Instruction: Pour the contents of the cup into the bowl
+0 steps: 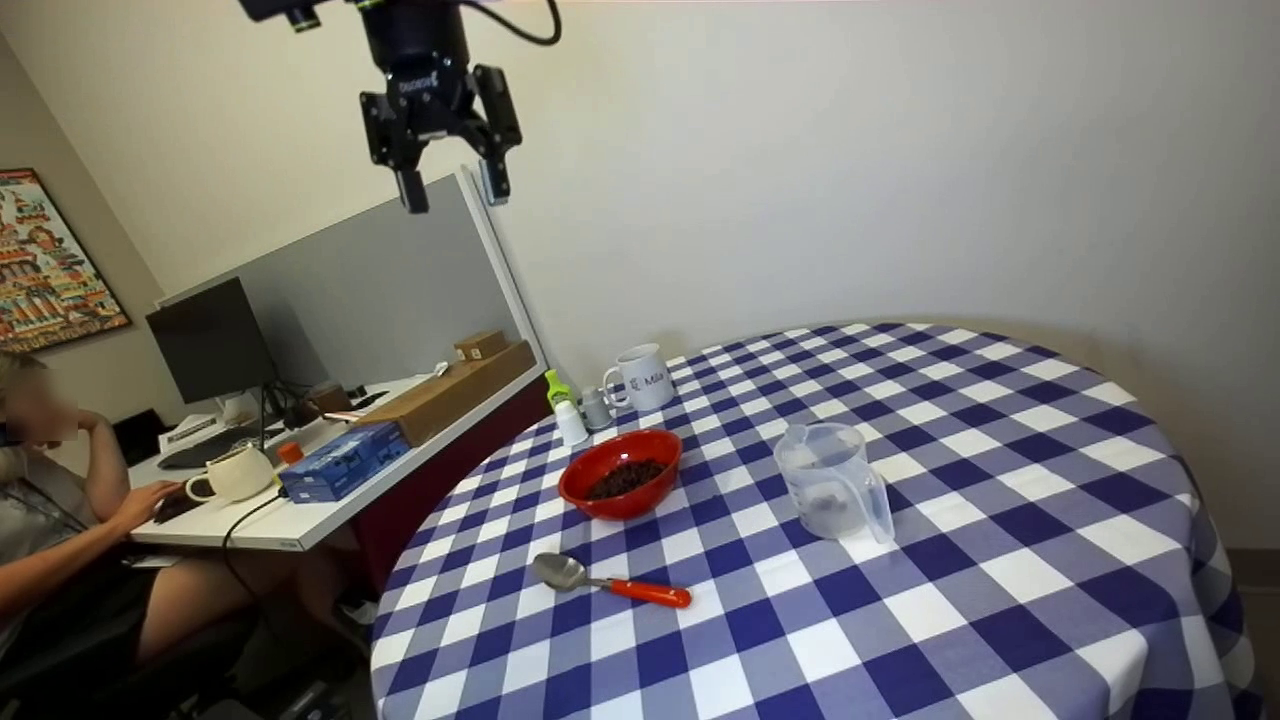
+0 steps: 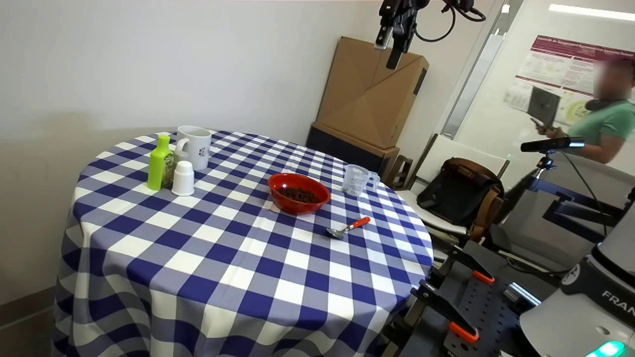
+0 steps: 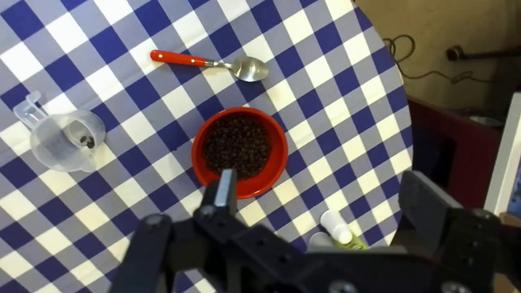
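The cup is a clear plastic measuring cup with a handle; it stands upright on the table in both exterior views (image 1: 825, 480) (image 2: 355, 181). In the wrist view the cup (image 3: 61, 140) has a few dark bits inside. The red bowl (image 1: 655, 490) (image 2: 297, 206) holds dark beans; it also shows in the wrist view (image 3: 260, 185), right of the cup. My gripper (image 1: 455, 200) (image 2: 387, 57) (image 3: 319, 175) is open and empty, high above the table and apart from everything. One finger overlaps the bowl's edge in the wrist view.
A spoon with a red handle (image 1: 650, 594) lies near the bowl. A white mug (image 1: 645, 378), a green bottle (image 2: 159, 166), a white shaker (image 2: 183, 179) and a grey shaker (image 1: 596, 408) stand together on the checkered cloth. A desk (image 1: 300, 525) adjoins the table.
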